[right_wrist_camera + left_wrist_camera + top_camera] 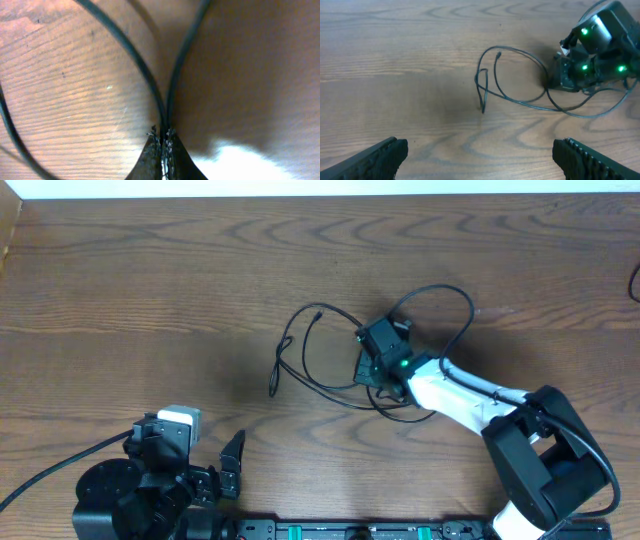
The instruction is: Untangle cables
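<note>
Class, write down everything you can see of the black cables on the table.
The cables are thin, black, rubbery-looking cords lying in loose, overlapping loops near the middle of the wooden table. One free end and a narrow folded loop lie on the left of the tangle. The right pincer is shut on two strands where they meet; the rest lies slack. How many separate cords there are cannot be told.

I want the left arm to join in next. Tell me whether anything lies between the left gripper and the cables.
Nothing visible. Only bare table lies between the open left gripper and the nearest loop of the cables. The right gripper is shut on them at the far side, outside that path.
</note>
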`<state>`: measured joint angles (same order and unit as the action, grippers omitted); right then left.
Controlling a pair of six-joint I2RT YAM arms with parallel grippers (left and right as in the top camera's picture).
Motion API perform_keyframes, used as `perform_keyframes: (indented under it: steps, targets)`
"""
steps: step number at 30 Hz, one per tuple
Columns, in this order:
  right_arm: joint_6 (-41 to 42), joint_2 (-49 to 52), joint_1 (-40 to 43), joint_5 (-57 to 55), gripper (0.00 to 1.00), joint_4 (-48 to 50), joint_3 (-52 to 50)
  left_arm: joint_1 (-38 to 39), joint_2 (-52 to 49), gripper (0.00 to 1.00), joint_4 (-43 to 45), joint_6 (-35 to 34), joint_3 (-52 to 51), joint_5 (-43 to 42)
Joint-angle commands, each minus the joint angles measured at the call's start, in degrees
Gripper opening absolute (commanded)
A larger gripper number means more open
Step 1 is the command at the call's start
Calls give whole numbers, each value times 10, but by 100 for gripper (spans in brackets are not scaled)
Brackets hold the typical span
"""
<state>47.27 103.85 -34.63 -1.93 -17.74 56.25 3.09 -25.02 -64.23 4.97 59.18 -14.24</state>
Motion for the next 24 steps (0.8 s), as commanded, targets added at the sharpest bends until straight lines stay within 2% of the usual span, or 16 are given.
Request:
perform_keyframes:
  steps: [1, 4, 8, 14, 17, 20, 21, 22, 23, 24]
  targets:
    - [-191, -46, 23, -12, 1, -42, 56, -1, 0, 100, 0, 10, 4, -1]
    - [-260, -92, 40, -28, 1, -93, 96, -1, 0, 100, 0, 10, 4, -1]
    - [-304, -148, 63, -49, 1, -143, 130, -1, 0, 100, 0, 10, 4, -1]
    - [-311, -189, 59, 45, 1, -237, 134, -1, 0, 100, 0, 10, 4, -1]
    - [-310, -185, 37, 109, 1, -292, 133, -1, 0, 100, 0, 10, 4, -1]
    - [-311, -183, 1, 114, 4, -339, 132, -1, 0, 100, 0, 10, 4, -1]
    - [-312, -182, -10, 112, 15, -345, 131, -1, 0, 100, 0, 10, 4, -1]
    - [-322, -182, -24, 111, 33, -348, 129, -1, 0, 100, 0, 10, 4, -1]
    - [-339, -182, -37, 109, 47, -346, 125, -1, 0, 100, 0, 10, 4, -1]
    - [-370, -180, -58, 90, 76, -342, 116, -1, 0, 100, 0, 10, 4, -1]
